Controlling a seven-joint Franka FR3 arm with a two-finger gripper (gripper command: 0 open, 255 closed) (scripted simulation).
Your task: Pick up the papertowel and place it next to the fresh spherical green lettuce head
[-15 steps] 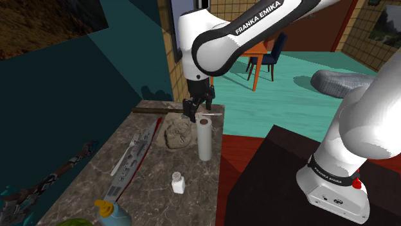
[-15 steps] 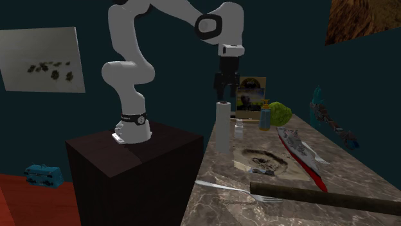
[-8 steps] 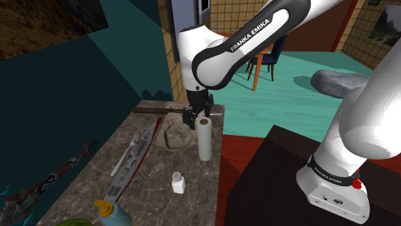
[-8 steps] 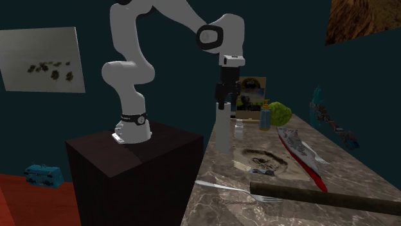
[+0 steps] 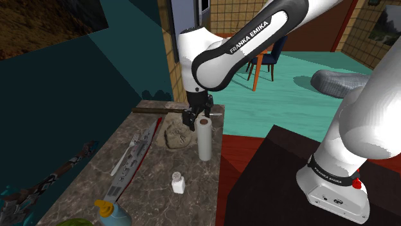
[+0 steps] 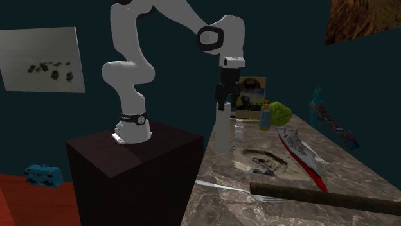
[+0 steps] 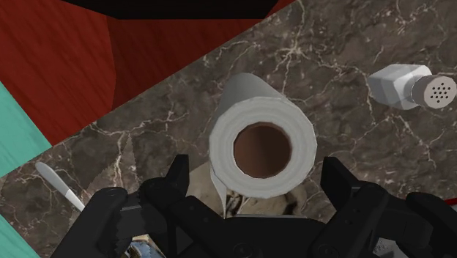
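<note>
Papertowel [image 7: 262,110] upright on marble counter [image 7: 351,139], between the tool's [image 7: 256,167] spread fingers, untouched

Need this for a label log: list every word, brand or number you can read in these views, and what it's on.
"FRANKA EMIKA": white letters on the dark strip of the arm, in the shoulder view.
Print on the black band at the arm's base: too small to read.
Print on the upright box on the counter: blurred, unreadable.
</note>
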